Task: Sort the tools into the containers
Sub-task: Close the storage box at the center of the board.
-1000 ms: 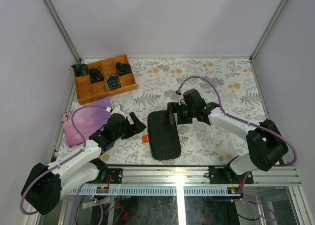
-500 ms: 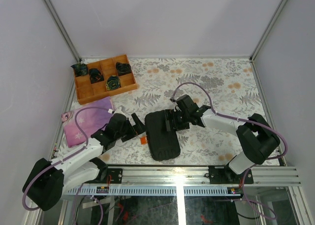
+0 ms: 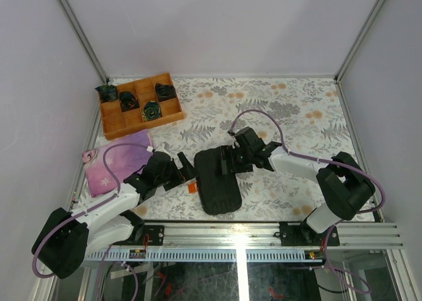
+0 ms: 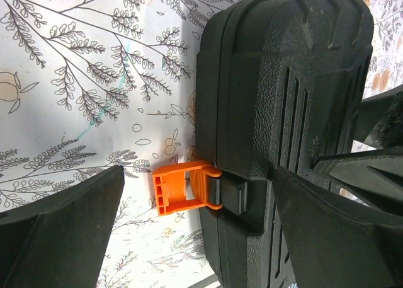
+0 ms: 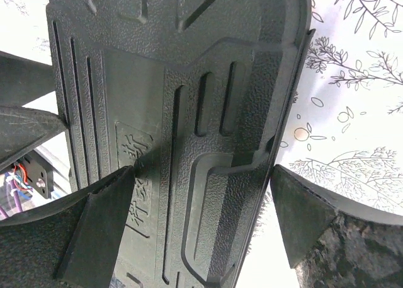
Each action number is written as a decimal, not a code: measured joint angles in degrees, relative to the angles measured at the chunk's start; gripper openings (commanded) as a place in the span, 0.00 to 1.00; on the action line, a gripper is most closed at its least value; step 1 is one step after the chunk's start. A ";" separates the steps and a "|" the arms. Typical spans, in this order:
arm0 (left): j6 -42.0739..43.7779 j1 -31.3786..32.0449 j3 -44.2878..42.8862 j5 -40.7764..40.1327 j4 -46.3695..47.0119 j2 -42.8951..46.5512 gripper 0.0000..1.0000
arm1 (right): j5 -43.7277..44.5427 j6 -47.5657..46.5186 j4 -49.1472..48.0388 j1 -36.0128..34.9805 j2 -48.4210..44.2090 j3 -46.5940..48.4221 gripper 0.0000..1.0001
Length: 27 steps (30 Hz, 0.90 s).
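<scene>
Pale lilac walls enclose a floral-patterned table.

The left tool sits by the black case, the right tool over its far end.

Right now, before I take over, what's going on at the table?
Both arms are at the closed black textured tool case. The left gripper is open, straddling the small orange latch tab on the case's left edge. The right gripper is open over the case's top. The case is not yet opened.
</scene>
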State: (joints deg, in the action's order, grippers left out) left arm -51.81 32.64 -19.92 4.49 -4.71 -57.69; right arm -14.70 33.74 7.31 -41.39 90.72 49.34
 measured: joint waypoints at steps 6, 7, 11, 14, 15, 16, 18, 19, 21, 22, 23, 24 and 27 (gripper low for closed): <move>0.63 -2.05 -1.07 -0.35 -0.46 -0.55 1.00 | 0.00 -0.44 -0.22 1.75 0.02 0.00 0.89; 0.79 -2.95 -1.25 -0.26 -0.46 -0.63 1.00 | -0.09 -0.72 -0.33 2.51 0.02 0.00 0.89; 1.25 -5.27 -1.49 0.70 -0.24 -1.07 1.00 | -0.39 -2.19 -0.39 5.99 0.02 0.09 0.88; 1.18 -5.66 -1.49 2.32 0.52 -2.36 1.00 | -0.31 -3.21 -0.37 7.43 0.02 0.28 0.86; 1.14 -5.66 -1.49 3.17 1.16 -3.04 1.00 | -0.33 -3.43 -0.39 7.61 0.00 0.28 0.85; 1.09 -5.68 -1.49 3.82 1.81 -3.65 0.98 | -0.37 -3.56 -0.39 7.65 0.02 0.28 0.84; 0.76 -5.68 -1.46 5.92 4.04 -5.29 0.94 | -0.44 -3.65 -0.44 7.67 0.02 0.28 0.80; 0.46 -5.68 -1.44 6.82 5.33 -6.08 0.91 | -0.46 -3.65 -0.46 7.67 0.02 0.28 0.78; -0.09 -5.68 -1.31 8.15 7.80 -7.32 0.85 | -0.57 -3.63 -0.52 7.69 0.02 0.26 0.74; -0.31 -5.68 -1.09 8.52 8.92 -7.74 0.81 | -0.59 -3.65 -0.57 7.69 0.02 0.22 0.73; -0.48 -5.68 -0.85 8.79 9.97 -8.04 0.78 | -0.61 -3.65 -0.57 7.69 0.02 0.20 0.72; -0.74 -5.68 -0.63 8.98 10.75 -8.31 0.75 | -0.66 -3.65 -0.61 7.72 0.02 0.17 0.71; -1.22 -5.68 0.09 9.70 13.42 -9.84 0.66 | -0.81 -3.65 -0.74 7.78 0.02 0.11 0.67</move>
State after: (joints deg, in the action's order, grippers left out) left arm -53.04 26.96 -19.84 14.20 8.71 -67.53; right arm -15.51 30.09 6.57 -33.61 90.74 49.45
